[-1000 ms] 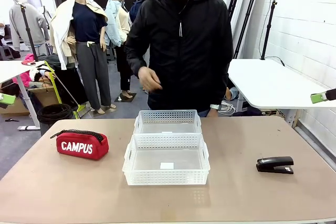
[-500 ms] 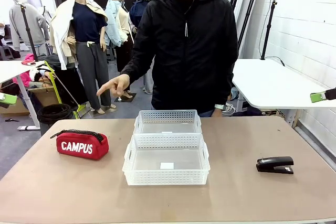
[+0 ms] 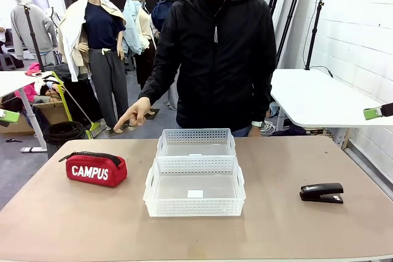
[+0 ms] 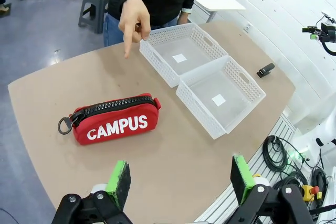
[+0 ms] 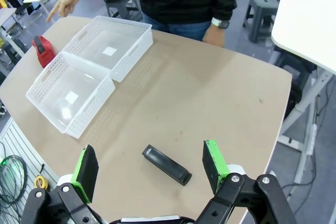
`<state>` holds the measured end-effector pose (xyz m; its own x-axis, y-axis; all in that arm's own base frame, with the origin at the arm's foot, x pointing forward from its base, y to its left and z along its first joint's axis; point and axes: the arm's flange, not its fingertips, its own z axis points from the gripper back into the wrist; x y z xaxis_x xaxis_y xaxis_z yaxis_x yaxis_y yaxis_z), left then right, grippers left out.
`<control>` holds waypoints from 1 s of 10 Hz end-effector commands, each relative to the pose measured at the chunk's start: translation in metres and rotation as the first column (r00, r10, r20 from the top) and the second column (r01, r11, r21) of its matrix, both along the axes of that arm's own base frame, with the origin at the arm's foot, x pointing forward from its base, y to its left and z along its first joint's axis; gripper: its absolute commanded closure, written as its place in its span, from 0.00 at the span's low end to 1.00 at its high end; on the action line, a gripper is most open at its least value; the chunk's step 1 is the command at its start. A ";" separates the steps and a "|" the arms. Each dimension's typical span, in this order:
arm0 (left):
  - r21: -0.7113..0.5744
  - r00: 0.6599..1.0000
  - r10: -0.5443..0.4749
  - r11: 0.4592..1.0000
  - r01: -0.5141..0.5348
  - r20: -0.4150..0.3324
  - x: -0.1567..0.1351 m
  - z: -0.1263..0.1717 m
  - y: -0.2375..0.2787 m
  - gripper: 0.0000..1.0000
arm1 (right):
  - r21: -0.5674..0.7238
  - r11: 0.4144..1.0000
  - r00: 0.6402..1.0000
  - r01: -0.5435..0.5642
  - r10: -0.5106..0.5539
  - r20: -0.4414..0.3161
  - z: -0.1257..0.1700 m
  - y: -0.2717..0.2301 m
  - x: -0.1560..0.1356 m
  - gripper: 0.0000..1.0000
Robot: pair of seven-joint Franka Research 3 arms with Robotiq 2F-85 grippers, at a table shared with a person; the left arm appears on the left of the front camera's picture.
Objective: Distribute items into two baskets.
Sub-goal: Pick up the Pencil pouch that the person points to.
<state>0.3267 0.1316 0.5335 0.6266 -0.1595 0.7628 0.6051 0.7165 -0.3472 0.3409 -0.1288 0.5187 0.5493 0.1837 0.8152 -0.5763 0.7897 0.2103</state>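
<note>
My left claw [image 4: 180, 178] hangs with its green pads wide apart, holding nothing, facing the red pouch [image 4: 113, 125], whose white lettering reads "CAMPUS". The pouch lies on the tabletop [image 3: 61, 225], left of two white perforated baskets. The near basket [image 3: 194, 205] touches the far basket [image 3: 196, 134]. Each has a small white label on its floor, too small to read. My right claw [image 5: 150, 161], equally spread and empty, hovers facing the black stapler [image 5: 166, 165], which lies well right of the baskets. The person's hand [image 3: 134, 115] points a finger down beside the far basket.
</note>
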 end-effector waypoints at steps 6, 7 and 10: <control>-0.017 1.000 -0.005 1.000 0.005 0.010 0.001 0.000 0.000 0.00 | 0.013 1.000 1.000 -0.012 0.012 0.007 -0.001 0.000 0.002 0.00; -0.017 1.000 -0.005 1.000 0.005 0.010 0.001 0.000 0.000 0.00 | 0.013 1.000 1.000 -0.012 0.012 0.007 -0.001 0.000 0.002 0.00; 0.044 1.000 0.022 0.999 -0.021 -0.005 0.023 0.019 0.002 0.00 | 0.013 1.000 1.000 -0.012 0.012 0.007 -0.001 0.000 0.002 0.00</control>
